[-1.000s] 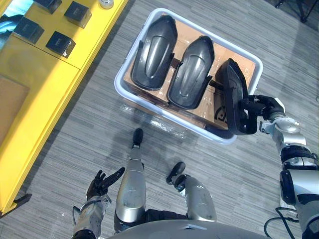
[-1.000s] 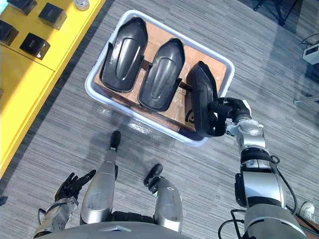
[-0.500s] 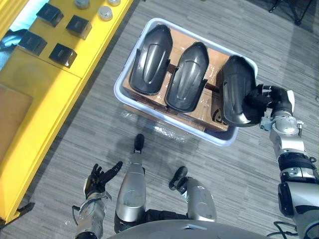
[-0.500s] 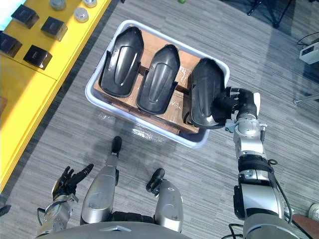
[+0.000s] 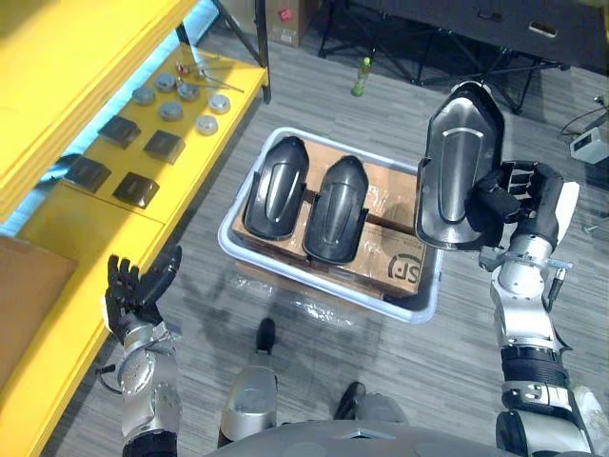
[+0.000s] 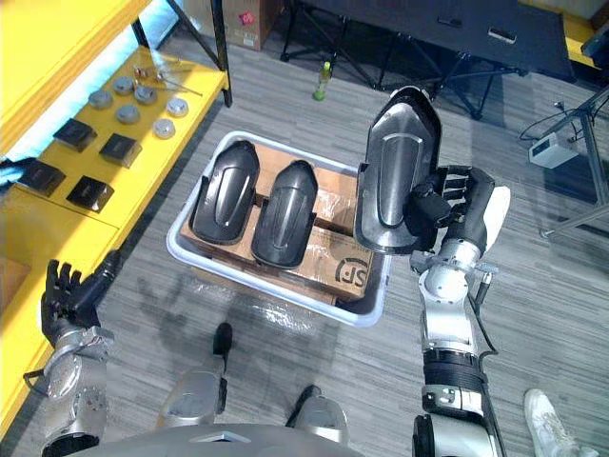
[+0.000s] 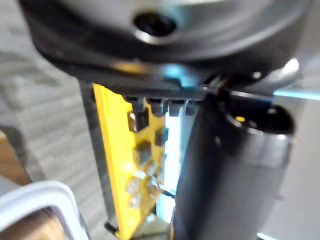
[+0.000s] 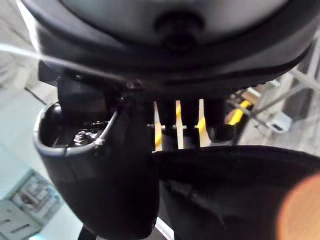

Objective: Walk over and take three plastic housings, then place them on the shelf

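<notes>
My right hand (image 5: 519,195) is shut on a black plastic housing (image 5: 457,167), which it holds upright in the air above the right end of the white bin (image 5: 419,307). The same housing (image 8: 235,190) shows close up in the right wrist view. Two more black housings (image 5: 274,187) (image 5: 335,208) lie side by side on cardboard in the bin. The yellow shelf (image 5: 57,314) runs along the left. Beside its edge, at lower left, my left hand (image 5: 133,293) is raised with straight fingers and holds nothing.
Small black blocks (image 5: 136,189) and round metal discs (image 5: 171,110) lie on the yellow shelf's lower level. A green bottle (image 5: 361,76) and dark stand legs (image 5: 419,57) are on the floor behind the bin. A small white box (image 5: 587,145) lies at far right.
My right hand has lifted the housing out of the bin and turned it upright. My left hand has risen towards the shelf. The camera has tilted up, showing more shelf and floor.
</notes>
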